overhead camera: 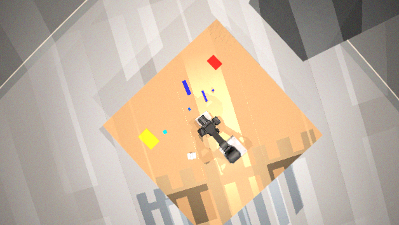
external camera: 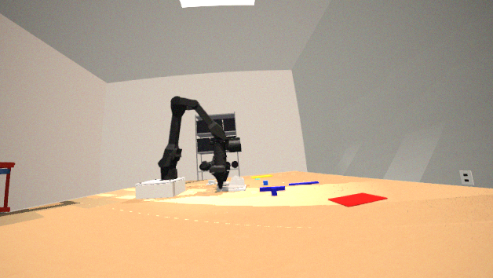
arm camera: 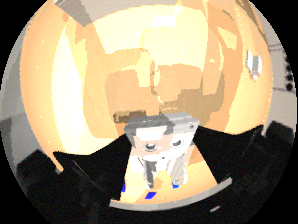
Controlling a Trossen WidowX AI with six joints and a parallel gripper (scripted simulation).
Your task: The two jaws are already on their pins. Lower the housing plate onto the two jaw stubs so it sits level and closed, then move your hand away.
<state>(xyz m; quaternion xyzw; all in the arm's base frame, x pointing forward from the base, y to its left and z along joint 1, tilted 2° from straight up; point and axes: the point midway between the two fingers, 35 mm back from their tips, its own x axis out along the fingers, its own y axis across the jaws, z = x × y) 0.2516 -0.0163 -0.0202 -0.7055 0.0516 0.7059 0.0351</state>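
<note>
Gripper (overhead camera: 203, 120) (external camera: 220, 188) (arm camera: 162, 131) fingers stand wide around the white assembly (overhead camera: 206, 114) (external camera: 237, 184) (arm camera: 165, 157), at eleven o'clock from the base overhead; whether they grip it, I cannot tell; the housing plate seems part of it, probably light, stiff, best held by opposite edges; the wrist view shows two round details, the exterior low fingertips.
</note>
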